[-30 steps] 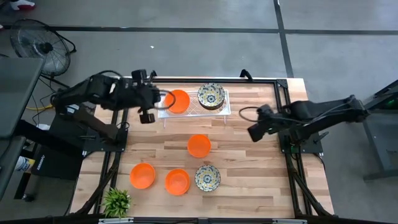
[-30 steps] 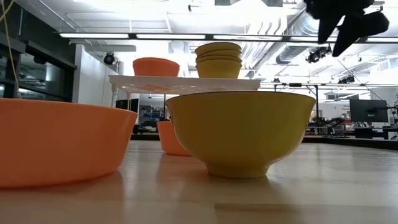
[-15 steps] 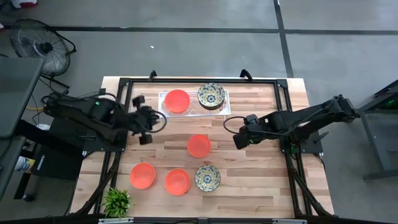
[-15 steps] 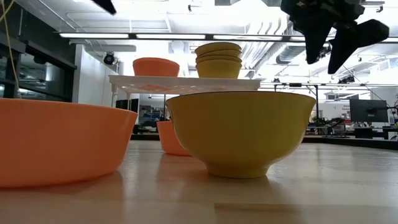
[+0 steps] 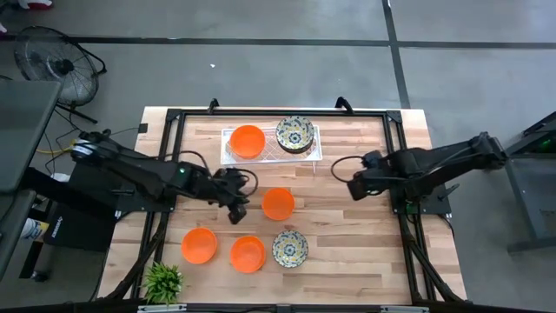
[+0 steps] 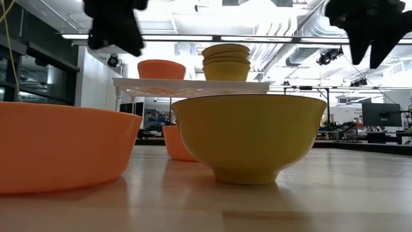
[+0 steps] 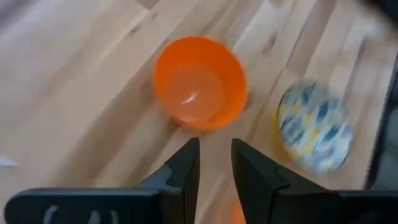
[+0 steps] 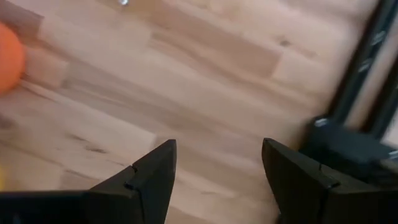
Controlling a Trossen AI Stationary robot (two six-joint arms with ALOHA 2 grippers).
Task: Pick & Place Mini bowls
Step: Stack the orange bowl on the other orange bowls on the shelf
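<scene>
On the white tray [image 5: 306, 153] rest one orange bowl [image 5: 248, 141] and a stack of patterned bowls [image 5: 295, 135]. A lone orange bowl [image 5: 278, 203] stands at mid-table. Near the near edge stand two orange bowls [image 5: 199, 245] [image 5: 248, 253] and a patterned bowl [image 5: 289, 248]. My left gripper [image 5: 236, 200] hovers just left of the lone orange bowl [image 7: 199, 90], its fingers a narrow gap apart [image 7: 214, 158]. My right gripper [image 5: 354, 184] hangs partly open [image 8: 217, 168] over bare wood right of centre. In the low view both grippers, left [image 6: 116, 26] and right [image 6: 370, 26], are high above the table.
A small green plant [image 5: 163, 281] sits at the near left corner. Black frame rails [image 5: 400, 130] run along the table's sides and far edge. Bare wood lies between the tray and the near row, right of the lone bowl.
My left gripper has drawn away from the orange bowl on the tray, moving toward the near edge and rightward until it is beside the lone orange bowl. My right gripper swung leftward toward mid-table, then back to the right. The bowls have stayed put.
</scene>
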